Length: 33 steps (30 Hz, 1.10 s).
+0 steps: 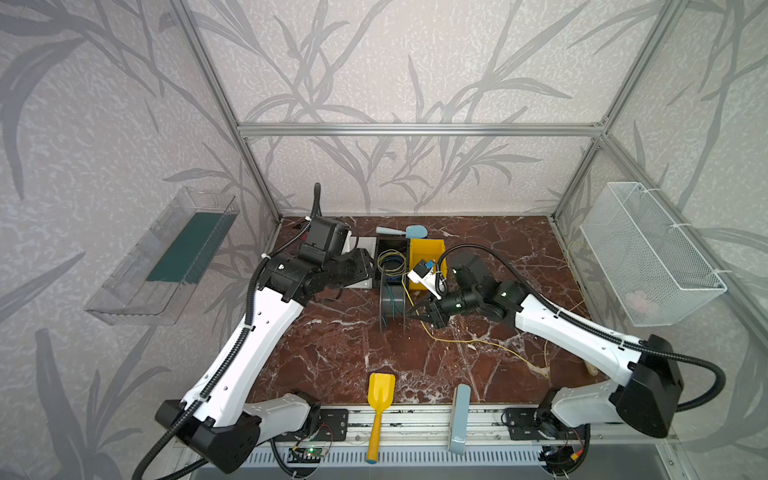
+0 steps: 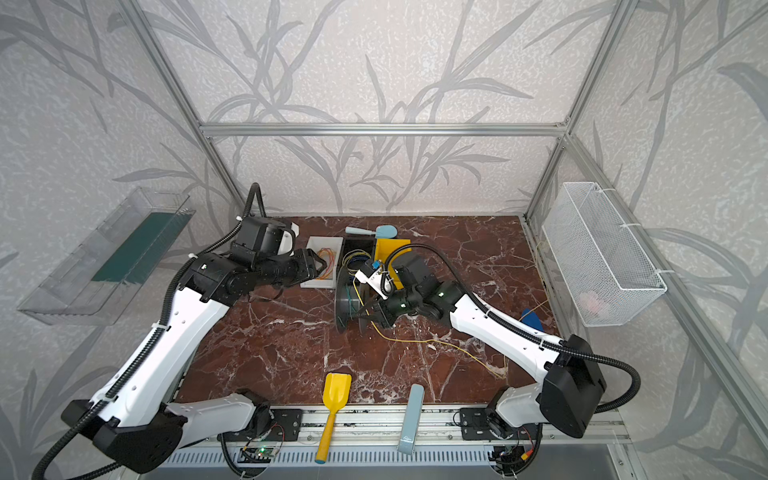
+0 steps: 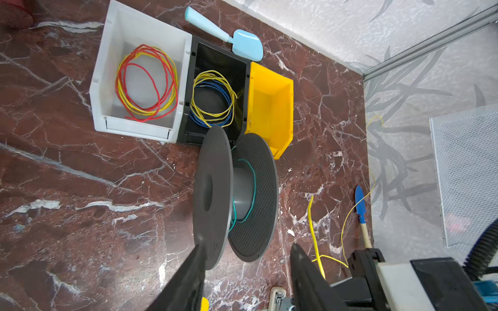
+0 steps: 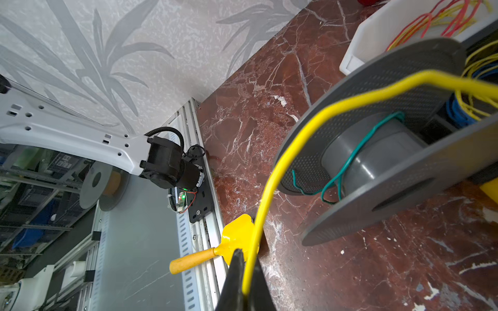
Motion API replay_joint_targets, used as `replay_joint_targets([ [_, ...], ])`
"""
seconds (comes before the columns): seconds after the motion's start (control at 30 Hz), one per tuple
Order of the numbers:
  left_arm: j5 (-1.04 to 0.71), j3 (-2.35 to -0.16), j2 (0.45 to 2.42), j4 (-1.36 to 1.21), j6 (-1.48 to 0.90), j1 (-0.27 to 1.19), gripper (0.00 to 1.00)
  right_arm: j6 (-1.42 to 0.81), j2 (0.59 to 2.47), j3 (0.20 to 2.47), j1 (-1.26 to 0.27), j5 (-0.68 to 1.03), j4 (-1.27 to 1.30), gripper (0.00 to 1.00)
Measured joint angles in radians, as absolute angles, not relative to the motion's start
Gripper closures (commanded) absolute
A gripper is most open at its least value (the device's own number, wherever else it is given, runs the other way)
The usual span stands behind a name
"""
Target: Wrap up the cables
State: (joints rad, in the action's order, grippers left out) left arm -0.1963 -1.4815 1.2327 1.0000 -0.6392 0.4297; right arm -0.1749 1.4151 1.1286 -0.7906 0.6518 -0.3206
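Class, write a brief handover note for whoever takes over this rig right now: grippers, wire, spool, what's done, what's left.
Right gripper: shut on the yellow wire, beside the spool.
Left gripper: open, holding nothing, near the spool.
Most of the wire trails across the table toward the right arm's side.
Done: wire grasped.
Left: wind it on the hub; no yellow turns show there.

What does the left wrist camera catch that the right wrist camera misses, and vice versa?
Only the left wrist view: the light blue scoop, the mesh basket and the open left tool. Only the right wrist view: the left arm's base and a spare spool off the table. Both: the grey spool and the yellow wire.
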Motion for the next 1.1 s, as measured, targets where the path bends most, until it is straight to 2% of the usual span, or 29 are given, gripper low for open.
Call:
replay_joint_targets([
  [0.1,-0.203,-1.463,1.242,1.011,-0.604,0.430,0.39,-0.141,1.466,1.158,-0.795,0.639,-0.347,1.00],
  [0.2,-0.207,-1.416,1.242,1.004,-0.583,0.430,0.37,-0.108,1.525,1.198,-0.810,0.607,-0.389,1.00],
  [0.5,-0.216,-1.278,1.267,0.906,-0.568,0.430,0.36,-0.062,1.608,1.291,-0.891,0.491,-0.494,1.00],
  [1.1,-0.305,-1.190,1.301,0.728,-0.554,0.427,0.36,-0.091,1.677,1.412,-0.898,0.340,-0.631,1.00],
])
